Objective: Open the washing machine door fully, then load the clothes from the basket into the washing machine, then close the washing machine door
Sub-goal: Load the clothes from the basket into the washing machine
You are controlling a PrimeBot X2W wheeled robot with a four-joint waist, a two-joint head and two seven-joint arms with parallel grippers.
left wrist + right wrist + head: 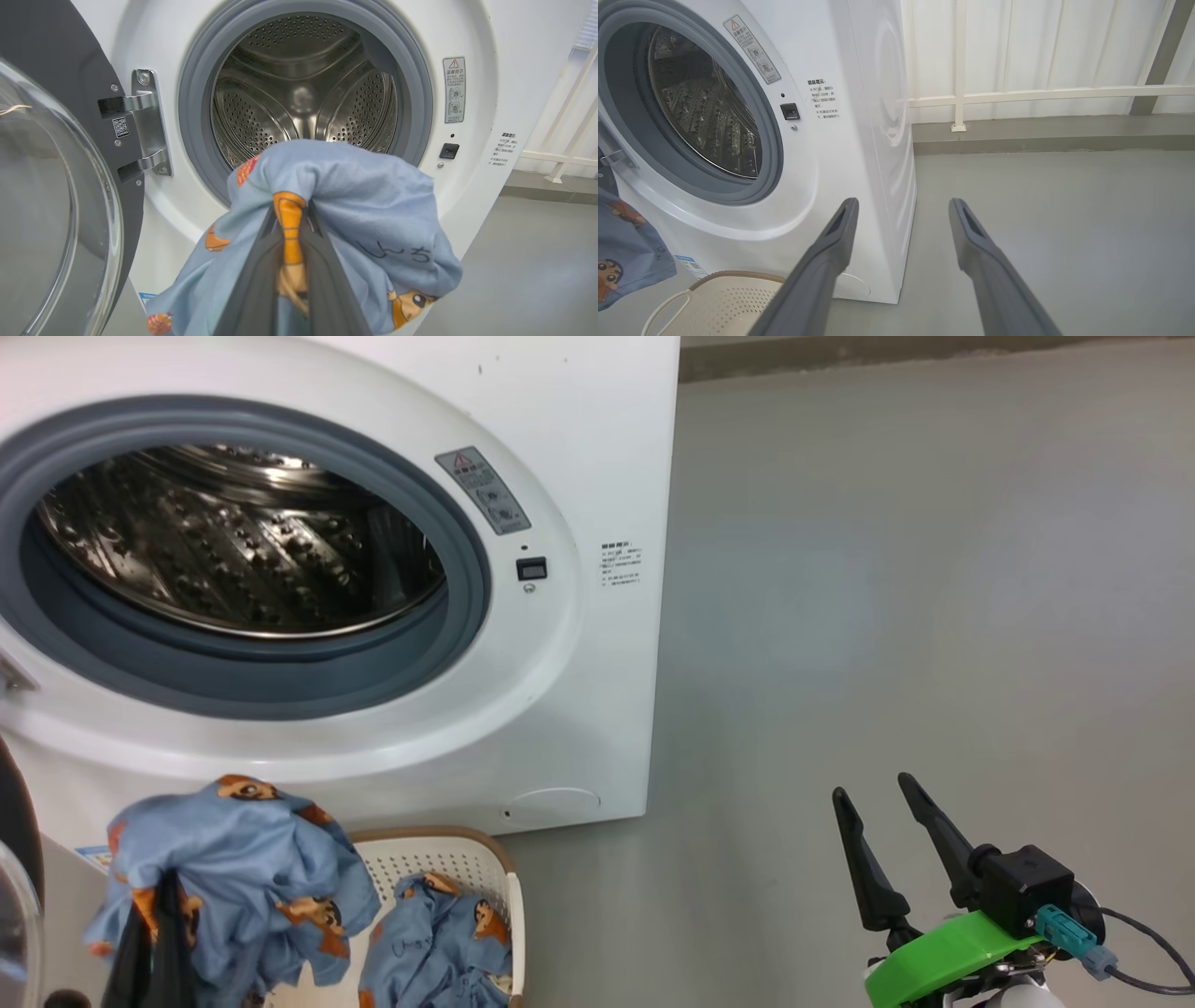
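Observation:
The washing machine (597, 448) stands with its steel drum (303, 93) uncovered. The washing machine door (46, 210) is swung wide open to the left on its hinge (145, 121). My left gripper (292, 219) is shut on a piece of the clothes (373, 205), light blue with orange figures, and holds it up just in front of and below the drum mouth. In the head view this bundle (233, 868) hangs over the left gripper (154, 915), above the basket (439, 859). Another blue piece (439, 933) lies in the basket. My right gripper (896, 821) is open and holds nothing, to the machine's right.
Bare grey floor (934, 616) stretches to the right of the machine. A white railing (1041, 95) and a pale wall stand behind it. The basket (733, 298) sits on the floor against the machine's front, near a round flap (555, 803).

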